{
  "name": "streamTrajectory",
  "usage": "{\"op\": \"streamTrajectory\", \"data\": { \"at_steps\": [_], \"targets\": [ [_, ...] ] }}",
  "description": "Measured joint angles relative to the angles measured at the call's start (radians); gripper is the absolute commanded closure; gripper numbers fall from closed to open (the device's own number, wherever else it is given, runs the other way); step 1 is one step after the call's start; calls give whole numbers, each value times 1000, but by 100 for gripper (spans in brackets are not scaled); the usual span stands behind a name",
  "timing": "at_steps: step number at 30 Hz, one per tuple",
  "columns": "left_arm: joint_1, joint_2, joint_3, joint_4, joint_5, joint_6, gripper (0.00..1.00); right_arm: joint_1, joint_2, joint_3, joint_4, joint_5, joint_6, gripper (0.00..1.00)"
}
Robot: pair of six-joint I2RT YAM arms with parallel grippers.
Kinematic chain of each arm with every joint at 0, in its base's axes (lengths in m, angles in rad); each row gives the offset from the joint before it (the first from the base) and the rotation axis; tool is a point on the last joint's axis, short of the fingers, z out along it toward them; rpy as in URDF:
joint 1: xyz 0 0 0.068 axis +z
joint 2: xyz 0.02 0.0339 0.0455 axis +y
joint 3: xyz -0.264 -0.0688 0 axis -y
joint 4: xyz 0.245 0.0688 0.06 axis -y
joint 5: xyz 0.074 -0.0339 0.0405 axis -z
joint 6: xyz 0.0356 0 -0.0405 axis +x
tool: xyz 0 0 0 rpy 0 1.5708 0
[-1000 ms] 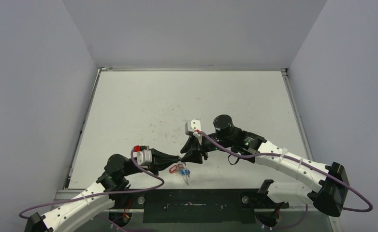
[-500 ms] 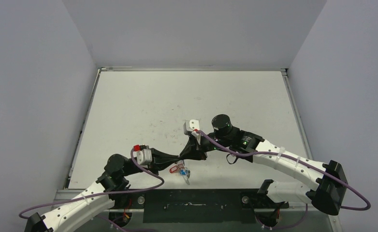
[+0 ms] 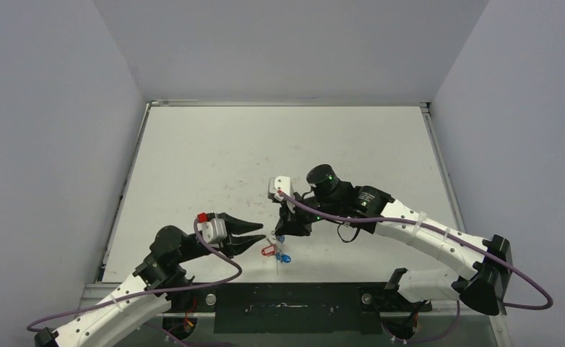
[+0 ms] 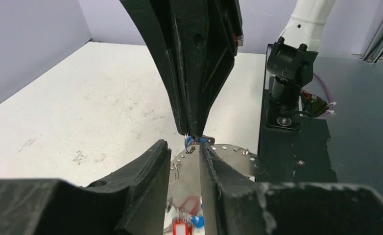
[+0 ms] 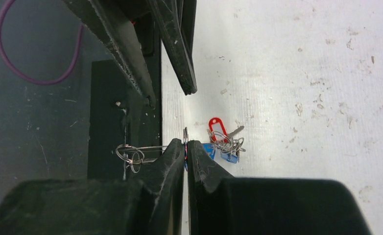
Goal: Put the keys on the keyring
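My right gripper (image 3: pixel 282 234) is shut on a small metal ring (image 5: pixel 185 134) held edge-on, with a blue tag (image 4: pixel 199 140) at its tips. A bunch of keys with a red tag (image 5: pixel 216 126) and a blue tag (image 5: pixel 228 155) hangs in the air from my right gripper, and shows in the top view (image 3: pixel 268 251). The keyring is a flat perforated metal disc carrying small rings. It runs from my right fingers toward the near edge (image 3: pixel 277 266). My left gripper (image 3: pixel 256 241) is open and empty, its jaws (image 4: pixel 184 147) on either side of the right gripper's tip.
The white table (image 3: pixel 265 144) is walled on three sides. A black base plate (image 3: pixel 294 307) runs along the near edge. The right arm's black mount (image 4: pixel 290 63) sits at the near edge.
My left gripper has opened. My right gripper has hardly moved. The key bunch now hangs below and between them.
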Motion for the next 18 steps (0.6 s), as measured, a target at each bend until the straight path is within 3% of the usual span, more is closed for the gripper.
{"op": "streamTrajectory", "data": {
  "at_steps": [9,18],
  "targets": [
    [0,114,130,-229,-10,85,69,69,126,193,-261,144,-41,100],
    [0,227,156,-293,51,118,68,82,171,249,-333,166,-37,100]
  ]
}}
